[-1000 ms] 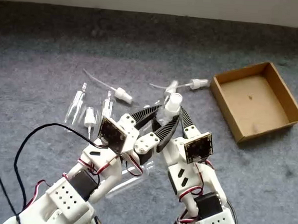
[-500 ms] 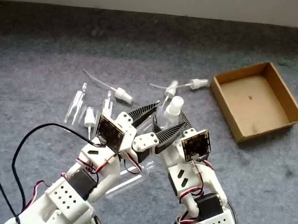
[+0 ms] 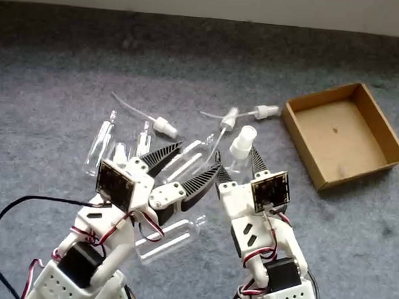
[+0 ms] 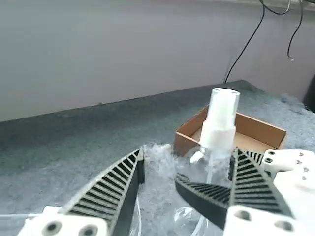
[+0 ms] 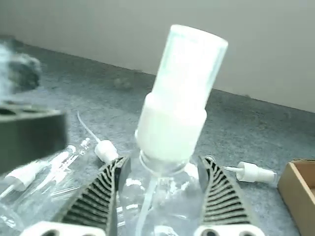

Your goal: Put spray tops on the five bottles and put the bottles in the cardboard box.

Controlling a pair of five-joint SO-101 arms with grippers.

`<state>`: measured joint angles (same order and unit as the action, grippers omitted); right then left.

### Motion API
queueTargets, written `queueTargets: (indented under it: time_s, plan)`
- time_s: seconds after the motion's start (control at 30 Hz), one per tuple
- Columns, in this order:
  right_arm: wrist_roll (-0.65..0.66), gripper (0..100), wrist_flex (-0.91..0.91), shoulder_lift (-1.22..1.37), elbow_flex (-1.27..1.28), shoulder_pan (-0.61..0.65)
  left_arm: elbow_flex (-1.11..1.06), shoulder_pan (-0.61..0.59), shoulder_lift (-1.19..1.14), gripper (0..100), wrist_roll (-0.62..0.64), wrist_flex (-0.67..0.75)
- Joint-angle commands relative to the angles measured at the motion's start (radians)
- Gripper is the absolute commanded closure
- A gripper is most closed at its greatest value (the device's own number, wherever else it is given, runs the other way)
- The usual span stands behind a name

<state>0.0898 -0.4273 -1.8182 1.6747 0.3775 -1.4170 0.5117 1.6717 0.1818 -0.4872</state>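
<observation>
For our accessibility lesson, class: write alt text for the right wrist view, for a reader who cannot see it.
The right gripper holds a clear bottle with a white spray top on its neck. Beyond it, loose spray tops lie on grey carpet, and a corner of the box shows.

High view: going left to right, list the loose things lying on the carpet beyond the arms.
Leftmost clear bottle → second clear bottle → long-tubed spray top → middle spray top → right spray top → cardboard box. Left out: the capped bottle in the right tool, just right of the middle spray top.
</observation>
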Motion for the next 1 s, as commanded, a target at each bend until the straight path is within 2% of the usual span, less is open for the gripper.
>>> queueTargets:
  time_s: [0.0,0.13,0.3,0.4,0.53,0.63,0.87,0.97]
  plan:
    - [-0.012,91.9,0.002,-0.021,0.045,-0.03,0.056,-0.082,0.124,75,0.008,-0.153]
    - [-0.008,91.9,0.001,-0.021,0.031,-0.035,0.064,-0.159,0.156,77,0.005,-0.245]
    - [-0.006,91.9,-0.004,-0.019,-0.013,-0.131,0.064,-0.3,0.154,100,0.003,-0.281]
    - [-0.011,91.9,-0.005,-0.019,-0.038,-0.196,0.064,-0.389,0.154,96,0.003,-0.281]
    - [-0.011,91.9,-0.041,-0.019,-0.077,-0.217,0.058,-0.501,0.154,100,0.002,-0.282]
    - [-0.011,91.9,-0.096,-0.018,-0.147,-0.22,0.045,-0.575,0.154,99,0.003,-0.285]
    - [-0.006,91.9,-0.162,-0.016,-0.285,-0.223,-0.056,-0.613,0.156,100,0.003,-0.327]
    - [-0.006,91.9,-0.162,0.018,-0.315,-0.269,-0.122,-0.611,0.156,100,0.006,-0.327]
